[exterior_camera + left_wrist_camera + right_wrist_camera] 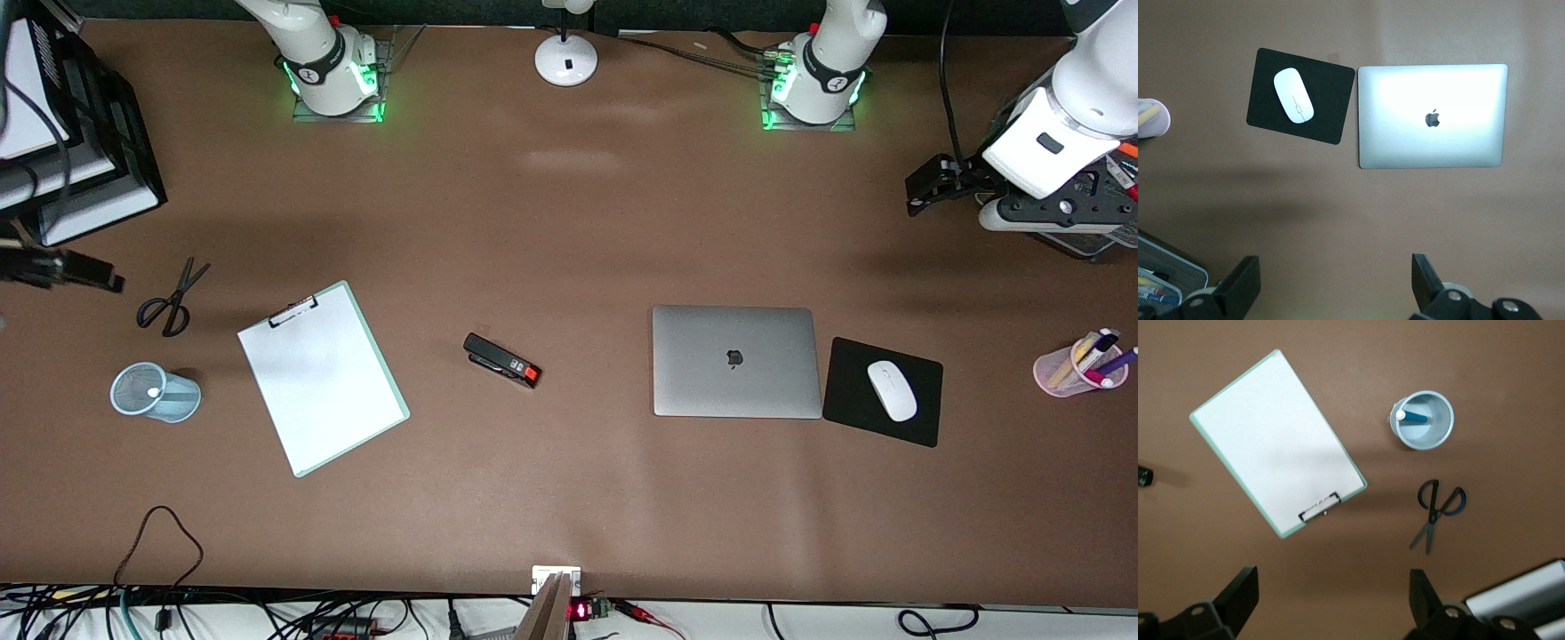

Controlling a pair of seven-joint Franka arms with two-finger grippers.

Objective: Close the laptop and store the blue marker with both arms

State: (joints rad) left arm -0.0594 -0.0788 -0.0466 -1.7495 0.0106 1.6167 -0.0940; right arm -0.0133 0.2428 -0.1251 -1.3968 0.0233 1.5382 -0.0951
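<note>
The laptop (736,361) lies shut on the worktop (569,498), lid up. Just beside it toward the left arm's end sits a black mouse pad (883,391) carrying a white mouse (892,389); a pink pen cup (1071,366) stands past that. Toward the right arm's end of the laptop lie a stapler (502,360), a clipboard (322,377), scissors (171,300) and a light-blue cup (156,392).

The left end effector (929,185) hangs spread wide and empty, well apart from the laptop. The right end effector (1331,600) hangs spread wide and empty above the scissors.

The right wrist view shows the blue marker (1413,417) standing inside the light-blue cup.
</note>
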